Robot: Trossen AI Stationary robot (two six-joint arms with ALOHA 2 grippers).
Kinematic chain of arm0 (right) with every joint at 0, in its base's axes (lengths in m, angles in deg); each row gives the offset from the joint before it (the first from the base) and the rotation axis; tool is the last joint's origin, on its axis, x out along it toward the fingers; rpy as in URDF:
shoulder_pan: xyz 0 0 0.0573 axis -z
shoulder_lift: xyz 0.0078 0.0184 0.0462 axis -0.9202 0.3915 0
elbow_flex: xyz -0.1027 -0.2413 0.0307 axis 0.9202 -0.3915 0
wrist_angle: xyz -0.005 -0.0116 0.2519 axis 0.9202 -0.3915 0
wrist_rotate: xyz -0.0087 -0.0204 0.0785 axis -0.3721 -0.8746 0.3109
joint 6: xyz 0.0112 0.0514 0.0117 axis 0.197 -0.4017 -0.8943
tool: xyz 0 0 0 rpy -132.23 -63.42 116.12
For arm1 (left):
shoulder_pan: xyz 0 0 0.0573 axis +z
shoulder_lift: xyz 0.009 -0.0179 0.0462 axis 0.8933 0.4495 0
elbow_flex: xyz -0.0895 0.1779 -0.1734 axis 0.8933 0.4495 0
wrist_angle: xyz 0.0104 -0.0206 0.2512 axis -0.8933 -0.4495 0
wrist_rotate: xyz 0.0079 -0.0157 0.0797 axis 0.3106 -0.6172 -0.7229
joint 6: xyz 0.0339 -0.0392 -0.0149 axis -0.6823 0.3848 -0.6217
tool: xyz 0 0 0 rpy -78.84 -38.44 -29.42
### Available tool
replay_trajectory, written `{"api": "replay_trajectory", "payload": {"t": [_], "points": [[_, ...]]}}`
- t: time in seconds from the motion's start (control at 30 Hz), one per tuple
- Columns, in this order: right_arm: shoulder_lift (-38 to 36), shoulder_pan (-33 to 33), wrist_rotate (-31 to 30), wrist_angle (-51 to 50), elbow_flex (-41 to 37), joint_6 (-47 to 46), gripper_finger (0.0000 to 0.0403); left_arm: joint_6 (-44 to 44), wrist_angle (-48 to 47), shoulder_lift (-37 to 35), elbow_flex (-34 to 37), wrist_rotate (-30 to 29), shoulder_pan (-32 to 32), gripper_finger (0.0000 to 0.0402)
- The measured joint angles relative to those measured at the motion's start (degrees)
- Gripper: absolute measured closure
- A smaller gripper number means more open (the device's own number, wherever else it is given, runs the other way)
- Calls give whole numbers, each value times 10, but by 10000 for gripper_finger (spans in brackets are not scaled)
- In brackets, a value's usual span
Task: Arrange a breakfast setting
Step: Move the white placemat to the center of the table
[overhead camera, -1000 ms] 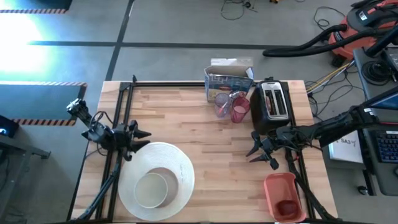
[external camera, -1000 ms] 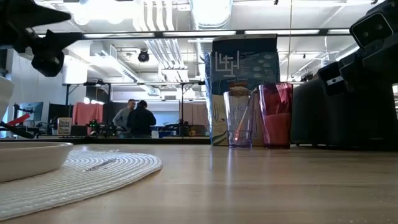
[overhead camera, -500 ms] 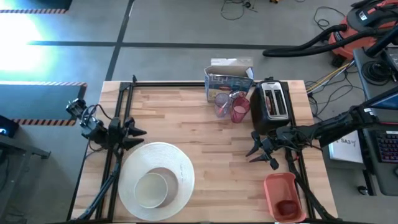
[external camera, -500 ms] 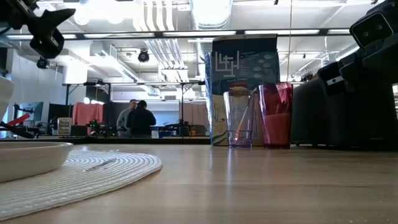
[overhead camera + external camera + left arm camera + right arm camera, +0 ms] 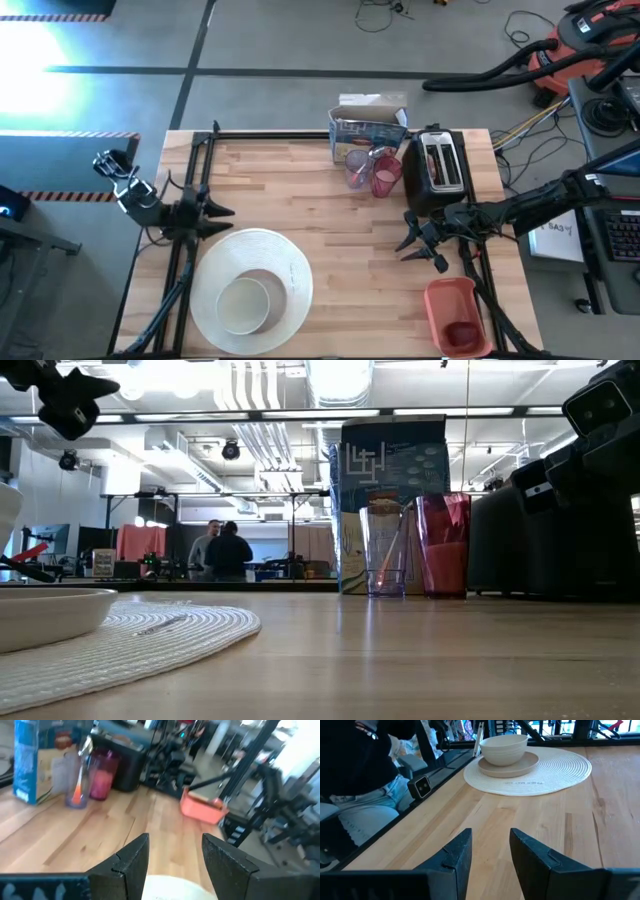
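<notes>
Light wooden planks are forming the table [image 5: 300, 200], where the small white bowl [image 5: 243, 303] is sitting on a plate on the round woven mat [image 5: 290, 262]. The left gripper [image 5: 205, 218], released and empty, is hovering high above the table, well clear of the mat. The right gripper [image 5: 418, 245], also parted and empty, is waiting near the black toaster [image 5: 438, 170].

No text can be read for certain. The blue carton [image 5: 392, 505] at the far side of the desk [image 5: 320, 250] carries pale markings, and the round woven mat [image 5: 530, 770] bears a small printed line, both illegible.
</notes>
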Motion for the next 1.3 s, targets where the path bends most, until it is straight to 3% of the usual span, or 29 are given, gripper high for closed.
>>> {"api": "replay_trajectory", "payload": {"t": [0.3,0.6,0.83,1.17,1.3], "points": [[0,0,0,0,0,0,280,4,-75,102,-72,0,0,235],[0,0,0,0,0,0,280,21,-102,177,-101,8,11,235],[0,0,0,0,0,-1,280,34,-154,245,-127,79,72,235],[0,0,0,0,0,0,280,-24,-168,306,-128,263,177,237],[0,0,0,0,0,0,280,-49,-168,335,-116,310,201,254]]}}
